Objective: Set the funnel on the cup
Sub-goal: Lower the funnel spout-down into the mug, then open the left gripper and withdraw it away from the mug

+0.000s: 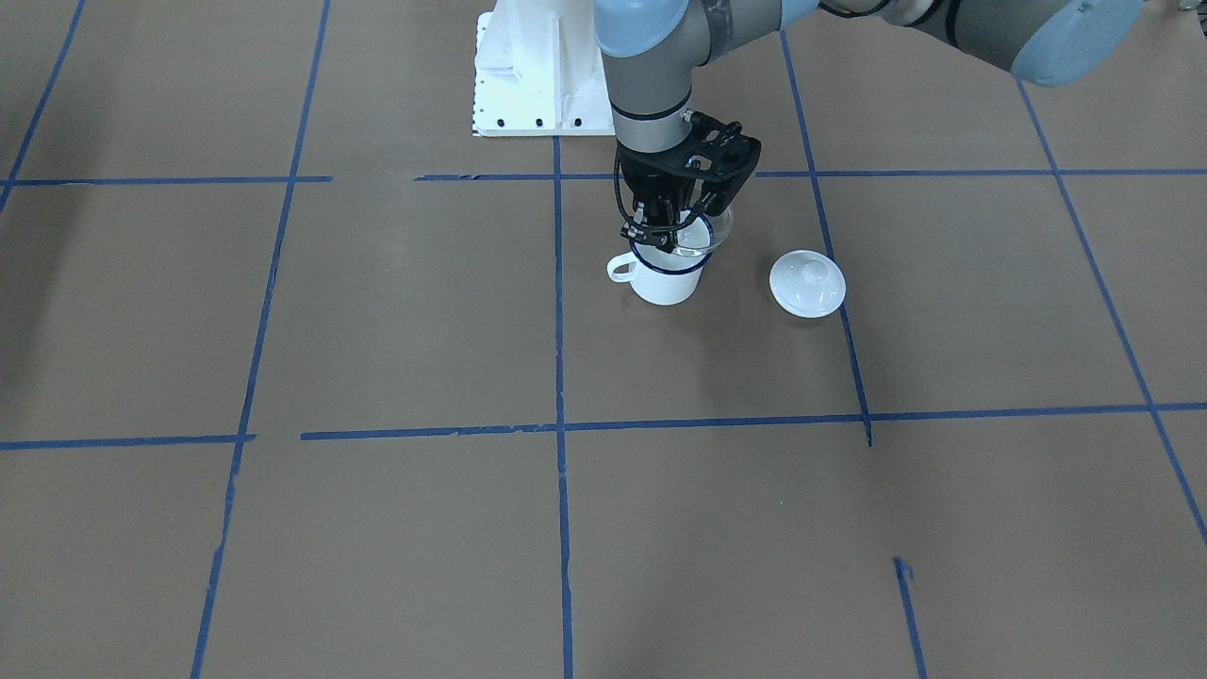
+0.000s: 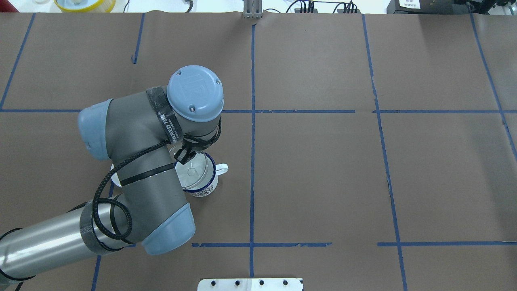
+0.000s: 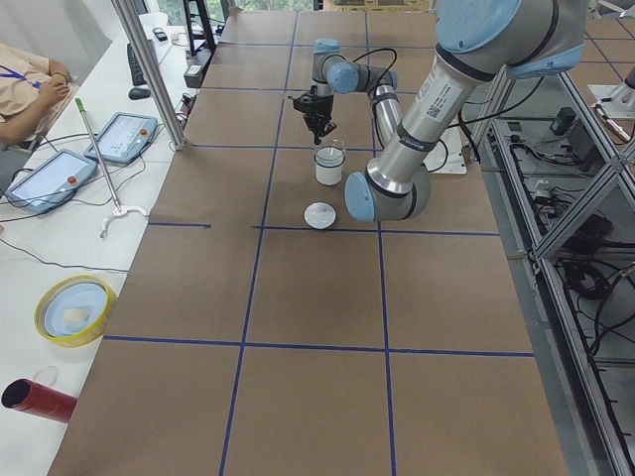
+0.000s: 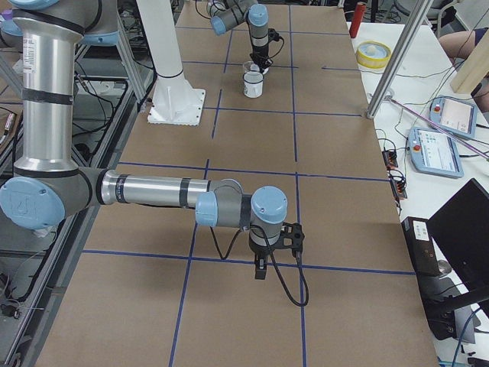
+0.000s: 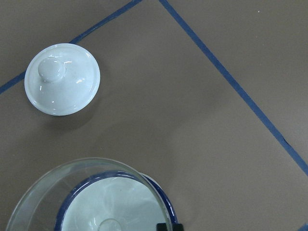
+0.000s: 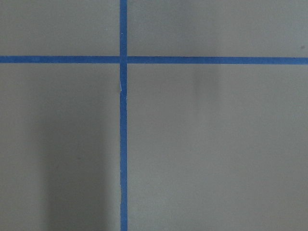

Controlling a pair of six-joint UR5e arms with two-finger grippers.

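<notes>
The left gripper (image 1: 671,229) is clamped on the rim of the clear plastic funnel (image 5: 91,202), its fingers pinching the edge on the side away from the robot's base. It holds the funnel right over the mouth of the white enamel cup (image 1: 666,283). In the left wrist view the cup's dark blue rim shows through the funnel's wall, with the spout pointing down inside that ring. The funnel's wide rim sits a little off centre, toward the side away from the cup's loop handle (image 1: 620,269). Whether the funnel rests on the cup or hangs just above it, I cannot tell.

Judging by this, the carry is done and the lining-up nearly so. What is left is to settle the funnel squarely on the cup, let go and lift clear.

A white domed lid (image 1: 807,283) with a knob lies beside the cup, apart from it, on the side opposite the handle.

The right gripper (image 4: 260,267) hangs over the brown table (image 4: 344,138), well apart from the cup. It is wide open.
</notes>
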